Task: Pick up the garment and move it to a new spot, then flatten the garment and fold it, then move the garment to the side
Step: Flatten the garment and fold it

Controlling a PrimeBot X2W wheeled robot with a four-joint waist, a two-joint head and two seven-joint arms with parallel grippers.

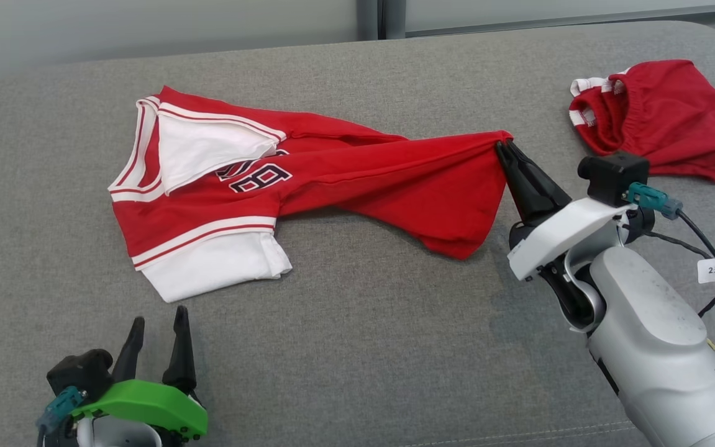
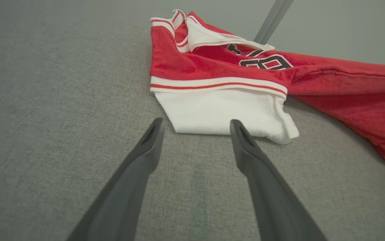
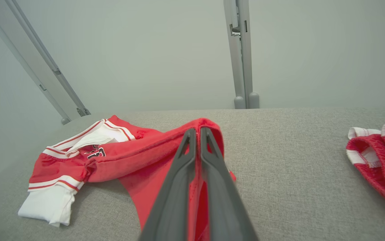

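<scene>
The garment [image 1: 332,186] is a red jersey with white sleeves, white-and-red trim and dark numerals, lying stretched across the grey cushion. My right gripper [image 1: 503,147] is shut on the jersey's right hem corner, which is lifted off the cushion so the cloth hangs in a fold below. In the right wrist view the closed fingers [image 3: 197,134] pinch red fabric of the garment [image 3: 135,157]. My left gripper [image 1: 158,318] stands open near the front left, just short of the white sleeve [image 2: 219,113], holding nothing; its tips [image 2: 195,125] are apart from the cloth.
Red shorts [image 1: 661,118] with white-trimmed openings lie crumpled at the back right, close beside my right arm, also seen in the right wrist view [image 3: 383,157]. The grey cushion [image 1: 363,347] extends wide in front. A pale wall with metal posts [image 3: 242,53] stands behind.
</scene>
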